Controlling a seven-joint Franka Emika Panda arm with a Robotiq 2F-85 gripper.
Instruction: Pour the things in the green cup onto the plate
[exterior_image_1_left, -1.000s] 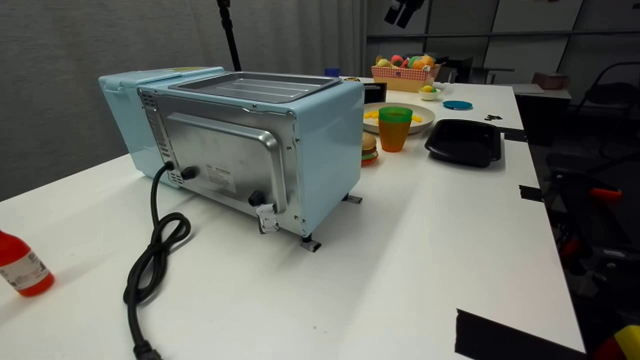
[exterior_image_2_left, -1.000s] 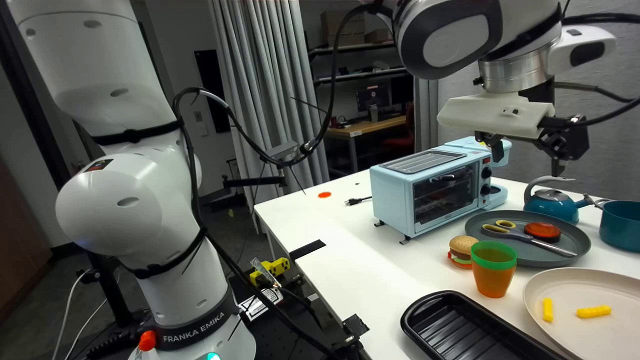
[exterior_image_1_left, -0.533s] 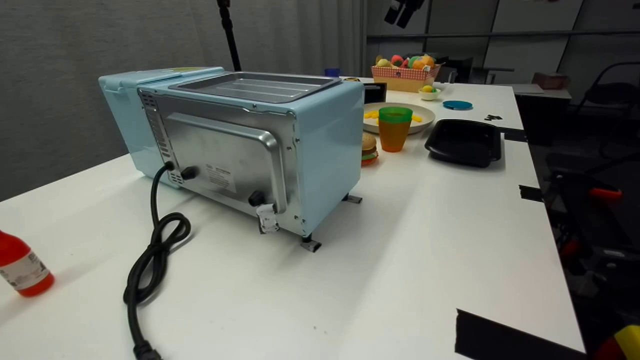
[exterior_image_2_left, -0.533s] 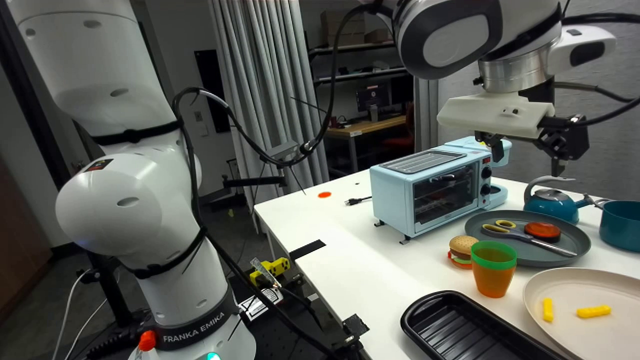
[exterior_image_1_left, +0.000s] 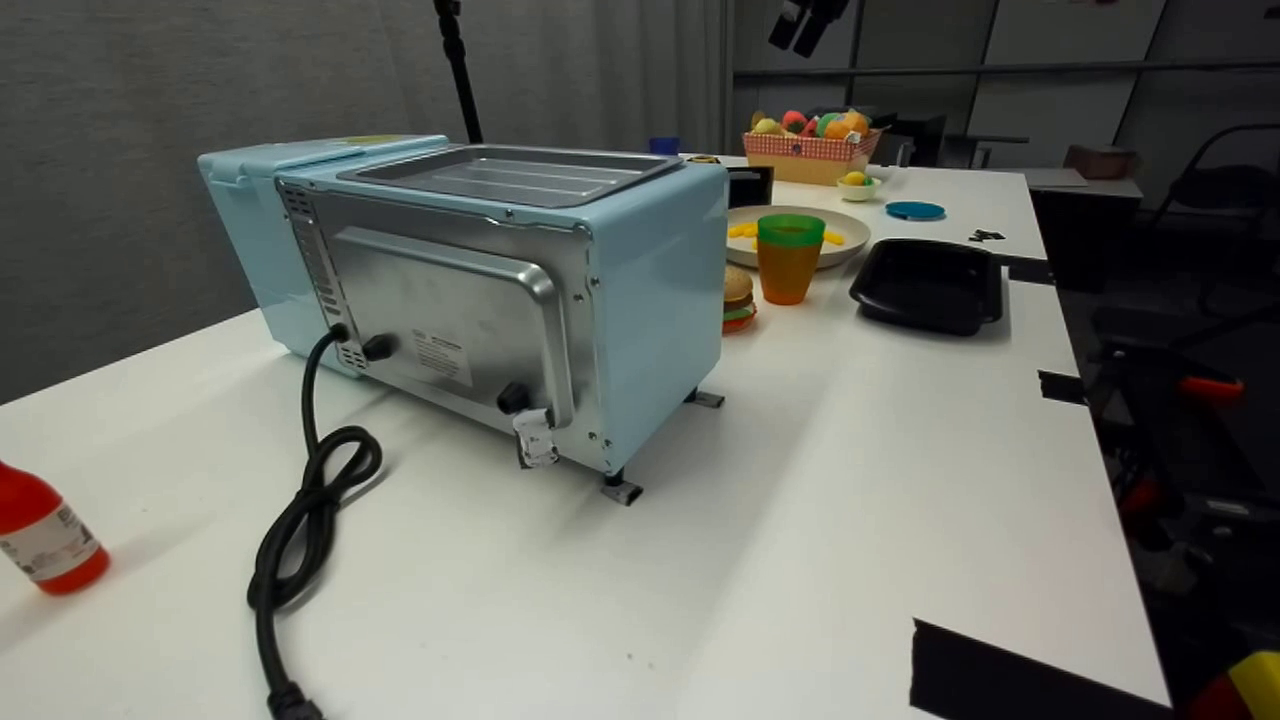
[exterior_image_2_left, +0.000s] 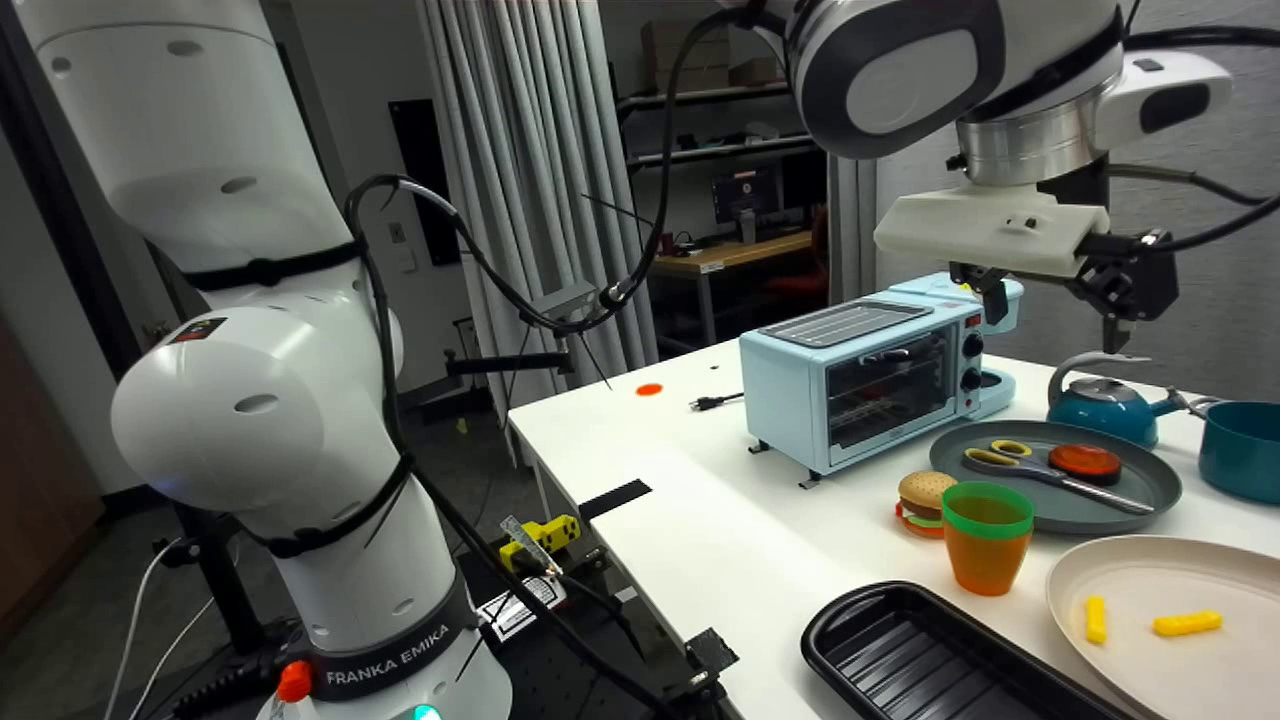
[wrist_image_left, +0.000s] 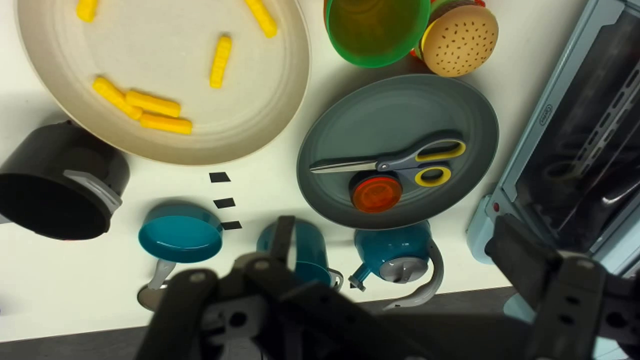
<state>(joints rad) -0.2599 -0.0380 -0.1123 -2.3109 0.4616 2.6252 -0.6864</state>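
The green cup stands upright on the table. Its rim is green, and orange shows below in both exterior views. In the wrist view the green cup is cut by the top edge, and I see no yellow bits in its visible inside. Several yellow bits lie on the cream plate. The plate is beside the cup and also shows in both exterior views. My gripper is open and empty, high above the table. Its fingers are spread wide in the wrist view.
A grey plate with scissors and a red-orange disc is beside the cup. A toy burger stands close to the cup. A black tray lies in front. The toaster oven, teal kettle and teal pot stand behind.
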